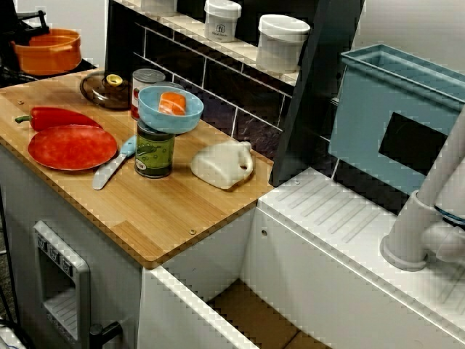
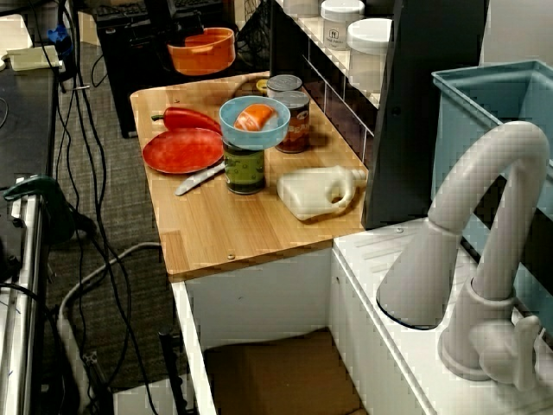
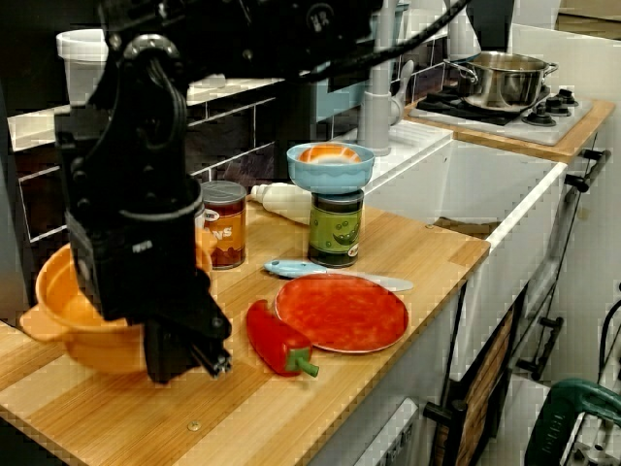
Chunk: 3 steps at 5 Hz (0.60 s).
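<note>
Hazard from above: light-blue plastic bowl (image 1: 171,109) perches on green tin can (image 1: 154,153); a nudge may topple it. Side view: orange plastic pot (image 2: 203,50) is held just past the far end of the wooden table (image 2: 233,226). Front view: black tool (image 3: 207,359), closed on that pot's rim, hangs beside red pepper (image 3: 274,340); a swing could strike it.

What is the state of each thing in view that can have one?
blue bowl: upright on the green can, orange piece inside
green can: upright, under the blue bowl
white jug: lying on its side
red plate: flat, bare
orange pot: upright, uncovered
glass lid: resting on the counter, knob up
gripper: closed on the orange pot's rim
</note>
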Each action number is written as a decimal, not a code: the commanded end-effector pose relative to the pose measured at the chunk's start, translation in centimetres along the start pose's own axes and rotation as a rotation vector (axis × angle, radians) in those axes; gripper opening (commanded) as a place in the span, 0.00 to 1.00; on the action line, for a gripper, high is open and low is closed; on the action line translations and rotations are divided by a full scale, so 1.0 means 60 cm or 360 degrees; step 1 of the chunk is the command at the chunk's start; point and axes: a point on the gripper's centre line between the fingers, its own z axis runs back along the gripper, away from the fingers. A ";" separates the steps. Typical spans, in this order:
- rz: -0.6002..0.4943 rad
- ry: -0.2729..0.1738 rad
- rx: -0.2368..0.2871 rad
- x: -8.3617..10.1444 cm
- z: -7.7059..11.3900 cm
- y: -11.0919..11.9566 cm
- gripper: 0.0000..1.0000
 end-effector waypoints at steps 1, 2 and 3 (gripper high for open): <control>-0.0012 -0.0051 -0.0093 0.009 0.068 -0.014 0.00; -0.0028 -0.0023 -0.0094 0.000 0.078 -0.017 0.00; -0.0074 -0.0021 -0.0100 -0.019 0.088 -0.022 0.00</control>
